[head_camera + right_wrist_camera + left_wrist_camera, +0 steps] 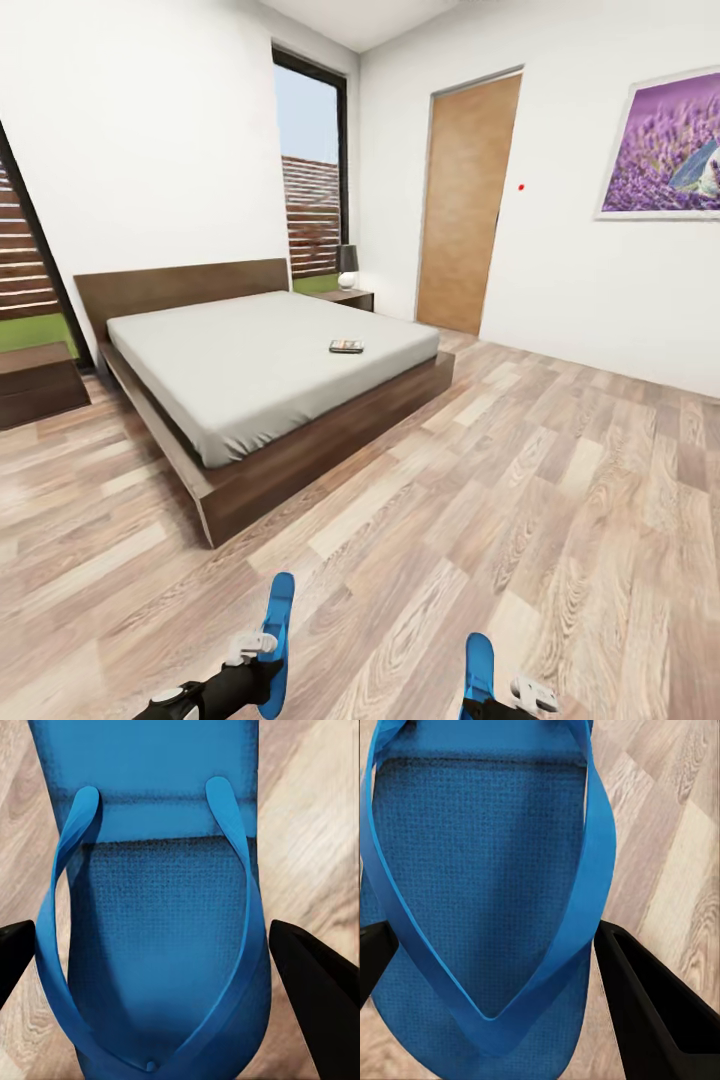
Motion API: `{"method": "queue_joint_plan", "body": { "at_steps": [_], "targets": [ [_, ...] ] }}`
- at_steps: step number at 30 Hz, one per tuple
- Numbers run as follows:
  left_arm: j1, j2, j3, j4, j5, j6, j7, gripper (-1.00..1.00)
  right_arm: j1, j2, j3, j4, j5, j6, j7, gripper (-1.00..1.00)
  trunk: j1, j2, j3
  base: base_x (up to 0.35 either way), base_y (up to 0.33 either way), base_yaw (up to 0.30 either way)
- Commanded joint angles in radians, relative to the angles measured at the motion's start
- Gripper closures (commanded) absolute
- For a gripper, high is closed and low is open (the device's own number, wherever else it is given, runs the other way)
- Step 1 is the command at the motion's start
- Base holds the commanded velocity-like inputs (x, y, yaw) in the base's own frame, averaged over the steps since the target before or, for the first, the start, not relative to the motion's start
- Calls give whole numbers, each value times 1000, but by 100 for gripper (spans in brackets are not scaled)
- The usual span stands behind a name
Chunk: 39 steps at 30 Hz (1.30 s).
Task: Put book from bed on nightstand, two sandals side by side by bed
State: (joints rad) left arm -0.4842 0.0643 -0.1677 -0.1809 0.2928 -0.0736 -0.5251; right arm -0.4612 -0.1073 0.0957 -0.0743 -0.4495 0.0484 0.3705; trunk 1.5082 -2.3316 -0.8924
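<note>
In the head view the bed [250,370] stands ahead with its light-grey mattress on a dark wooden frame. The book [346,346] lies flat on the mattress near its right edge. A dark nightstand [35,385] stands left of the headboard, and a second nightstand [345,297] stands just right of it. My left gripper [255,665] is shut on a blue sandal [278,640], held above the floor. My right gripper [495,700] is shut on the other sandal [480,665]. The wrist views show each sandal [480,870] [157,922] between black fingers [652,1012] [315,982].
A small lamp [347,265] stands on the far nightstand. A wooden door [468,200] is in the right wall, with a purple picture [665,145] beside it. Wood-plank floor [480,480] lies open between me and the bed. Tall windows flank the headboard.
</note>
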Motion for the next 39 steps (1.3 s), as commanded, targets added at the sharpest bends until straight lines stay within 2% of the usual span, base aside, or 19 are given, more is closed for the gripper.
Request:
{"method": "queue_joint_plan", "body": {
  "at_steps": [1, 39],
  "targets": [
    [-1, 1, -8, 0, 6, -5, -2, 100, -1, 0, 8, -1, -11, 5, 1, 100, 0, 0, -1, 0, 0, -300],
    [-1, 2, -7, 0, 6, -5, -3, 100, -1, 0, 7, -1, -19, -2, -1, 100, 0, 0, -1, 0, 0, -300]
  ]
}}
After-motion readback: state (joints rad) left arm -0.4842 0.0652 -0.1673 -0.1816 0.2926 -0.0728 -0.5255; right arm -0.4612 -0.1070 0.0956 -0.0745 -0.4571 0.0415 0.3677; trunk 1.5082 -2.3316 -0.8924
